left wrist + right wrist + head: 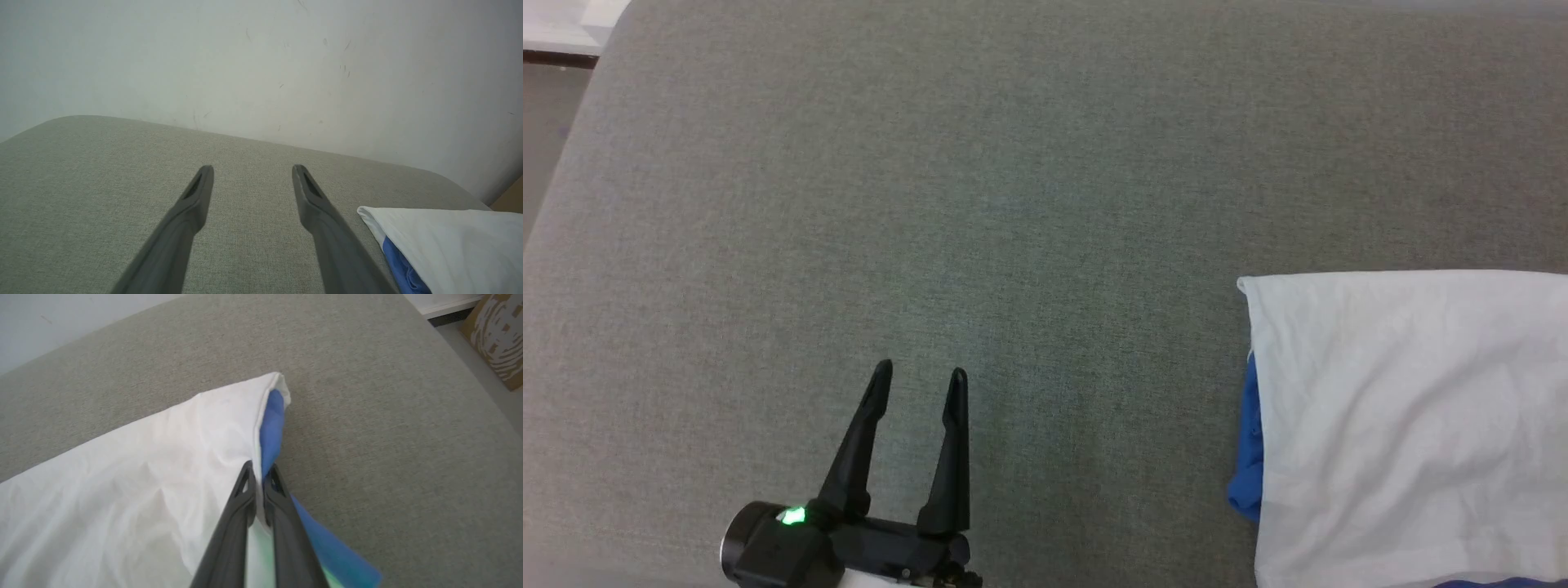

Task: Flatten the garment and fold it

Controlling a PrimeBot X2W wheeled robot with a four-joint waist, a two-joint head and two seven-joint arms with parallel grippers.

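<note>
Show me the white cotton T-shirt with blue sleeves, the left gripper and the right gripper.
white cotton T-shirt with blue sleeves (1405, 425): head view, middle of the white panel.
left gripper (921, 372): head view, midway between its open fingertips.
right gripper (260, 467): right wrist view, midway between fingertips shut on the T-shirt.

1. A grey-green woven fabric surface (1013, 204) with rounded corners lies wide and flat.
2. A pale wall (261, 61) rises just behind it, marked with small dark scuffs.
3. Past one corner is grey floor (478, 371), where a brown cardboard box (500, 335) with white print stands near a white baseboard (449, 303).
4. The light is soft and even.
</note>
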